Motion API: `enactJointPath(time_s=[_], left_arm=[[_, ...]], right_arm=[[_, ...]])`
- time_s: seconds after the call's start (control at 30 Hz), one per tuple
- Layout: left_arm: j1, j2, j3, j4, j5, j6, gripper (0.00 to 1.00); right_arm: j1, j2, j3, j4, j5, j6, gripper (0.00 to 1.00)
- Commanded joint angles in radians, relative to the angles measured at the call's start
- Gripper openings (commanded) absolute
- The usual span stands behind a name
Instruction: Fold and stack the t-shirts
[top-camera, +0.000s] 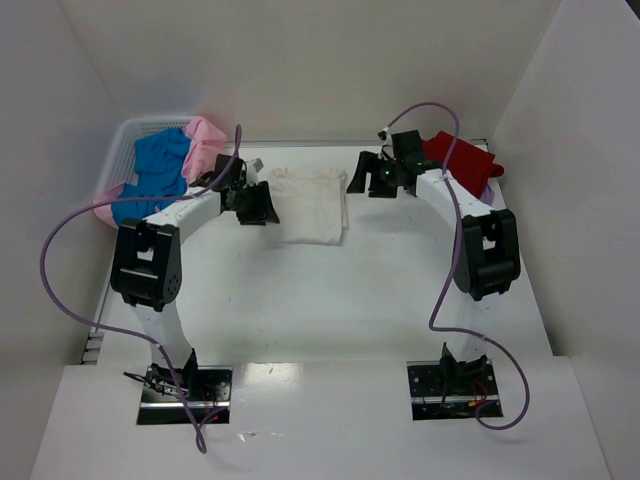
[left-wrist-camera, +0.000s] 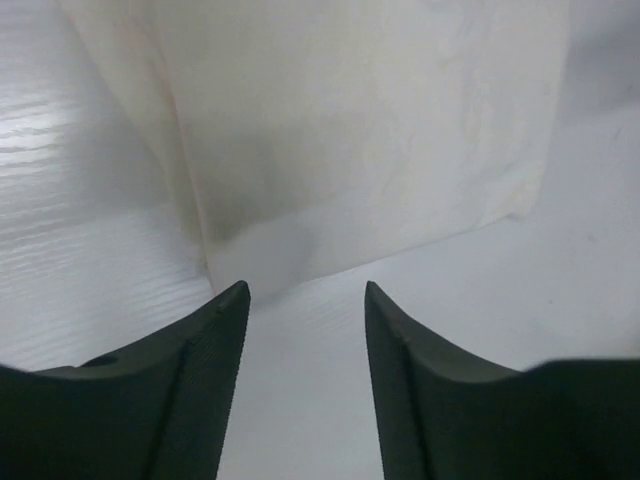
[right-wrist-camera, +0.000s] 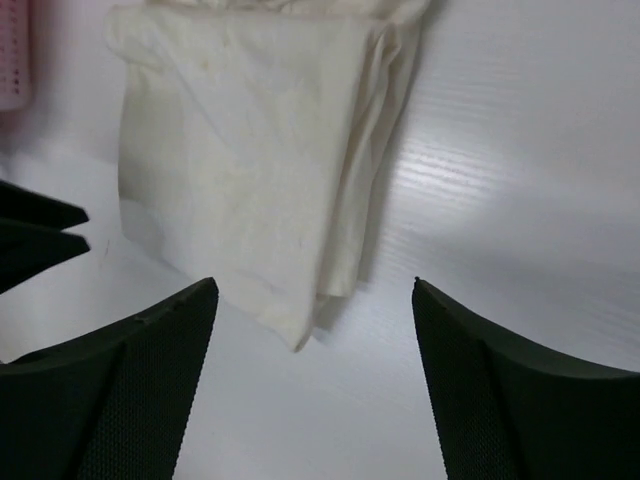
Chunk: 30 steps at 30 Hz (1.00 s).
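A cream-white t-shirt (top-camera: 312, 205) lies folded into a rectangle on the white table at the back centre. My left gripper (top-camera: 262, 208) is open and empty just left of it; the shirt's edge (left-wrist-camera: 360, 150) fills the top of the left wrist view. My right gripper (top-camera: 362, 178) is open and empty just right of the shirt, which shows in the right wrist view (right-wrist-camera: 250, 160) beyond the fingers. A red t-shirt (top-camera: 462, 160) lies bunched at the back right behind the right arm. Blue (top-camera: 158, 170) and pink (top-camera: 205, 142) t-shirts lie in the basket. A bit of a lavender shirt shows beside the red one.
A white mesh basket (top-camera: 125, 140) stands at the back left against the wall. White walls close in the table at left, back and right. The left gripper's fingers (right-wrist-camera: 40, 235) show at the left edge of the right wrist view.
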<state>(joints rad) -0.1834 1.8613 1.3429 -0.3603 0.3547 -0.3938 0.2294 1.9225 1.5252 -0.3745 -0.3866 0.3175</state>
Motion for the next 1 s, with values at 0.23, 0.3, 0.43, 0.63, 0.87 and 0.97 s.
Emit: enactJointPath(time_s=[0.23,0.3,0.43,0.63,0.87,0.97], left_arm=[[0.01,-0.225,-0.088,0.05,-0.053,0.003,0.8],[0.01,-0.266,-0.117,0.05,-0.075,-0.009,0.84],[0.01,-0.344,-0.167,0.06,-0.076,-0.036,0.92],[0.01,-0.454,-0.211,0.061,-0.086,-0.076,0.97],[0.01,-0.493,-0.22,0.044,-0.086,-0.076,1.0],[0.01,-0.502,-0.22,0.043,-0.086,-0.076,1.0]], right_arm=[[-0.013,0.14,-0.016,0.15,-0.104,0.039,0.99],[-0.013,0.173,-0.004,0.161,-0.129,0.049,0.99],[-0.002,0.227,0.062,0.161,-0.12,0.049,0.99],[0.007,0.318,0.15,0.141,-0.132,0.049,0.99],[0.025,0.377,0.185,0.123,-0.123,0.072,0.99],[0.034,0.388,0.185,0.135,-0.123,0.114,0.99]])
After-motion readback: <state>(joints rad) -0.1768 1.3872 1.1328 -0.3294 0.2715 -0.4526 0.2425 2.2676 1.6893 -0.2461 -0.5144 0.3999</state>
